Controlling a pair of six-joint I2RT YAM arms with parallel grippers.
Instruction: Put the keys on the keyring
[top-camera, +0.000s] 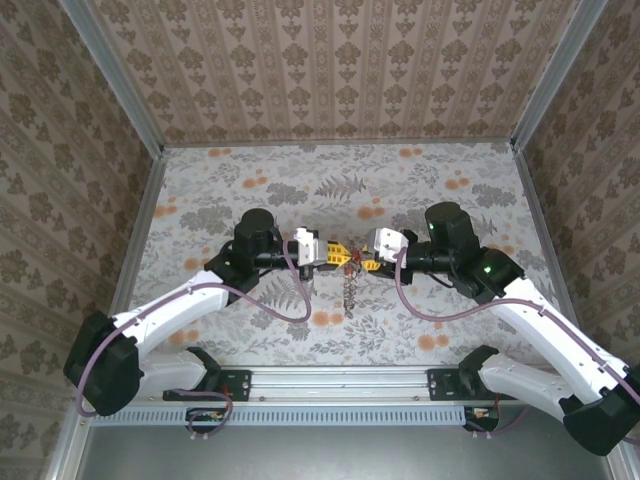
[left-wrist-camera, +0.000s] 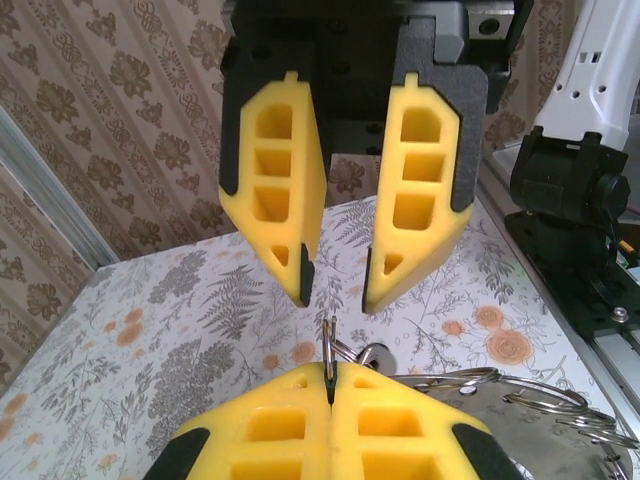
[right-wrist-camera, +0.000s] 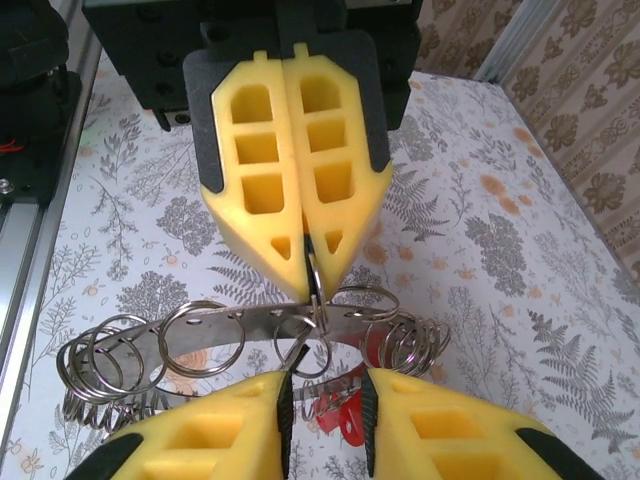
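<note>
Both arms meet mid-table: left gripper (right-wrist-camera: 308, 268) clamped on the thin silver metal keyring (right-wrist-camera: 240, 322) (band runs 9-to-3 in the right wrist view). The right gripper (left-wrist-camera: 337, 295) is apart, just beside it. Small silver and red-headed keys (right-wrist-camera: 345, 420) dangle at 6 o'clock.

Table top under a cloth (top-camera: 330, 180) with grey fern and orange flower print; beige damask wallpaper on back wall (top-camera: 330, 70), left wall (top-camera: 60, 200), right wall (top-camera: 600, 180); aluminium corner posts (top-camera: 115, 75) (top-camera: 555, 75); metal rail (top-camera: 330, 380) along near edge, slotted strip (top-camera: 330, 412) below it, possibly cable duct
</note>
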